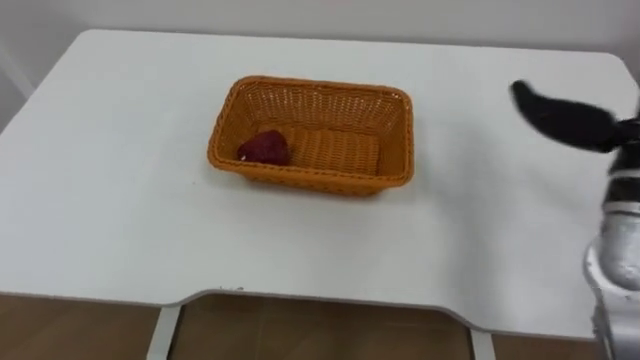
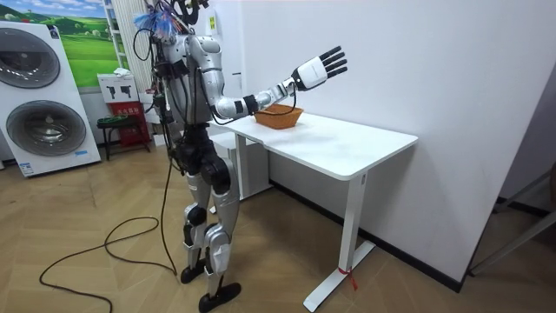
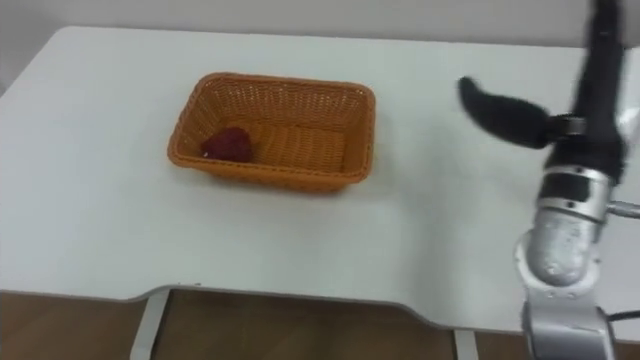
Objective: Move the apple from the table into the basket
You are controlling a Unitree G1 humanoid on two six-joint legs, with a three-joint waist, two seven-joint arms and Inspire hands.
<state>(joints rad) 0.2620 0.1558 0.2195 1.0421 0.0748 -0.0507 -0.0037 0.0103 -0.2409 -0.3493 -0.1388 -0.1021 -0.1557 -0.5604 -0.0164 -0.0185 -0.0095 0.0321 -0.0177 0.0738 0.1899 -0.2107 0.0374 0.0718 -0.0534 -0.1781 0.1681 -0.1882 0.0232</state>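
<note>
1. Right, the red apple (image 1: 265, 148) sits inside the orange wicker basket (image 1: 320, 178), tucked into its left end, just above the centre of the frame.
2. The basket rests on the white table (image 1: 100, 200), a little left of the middle.
3. Over at the right edge, the right hand (image 1: 570, 118) hangs above the table, well apart from the basket, fingers stretched out and holding nothing.
4. In the room view the robot stands upright at the table's near end, right arm raised forward over the table.
</note>
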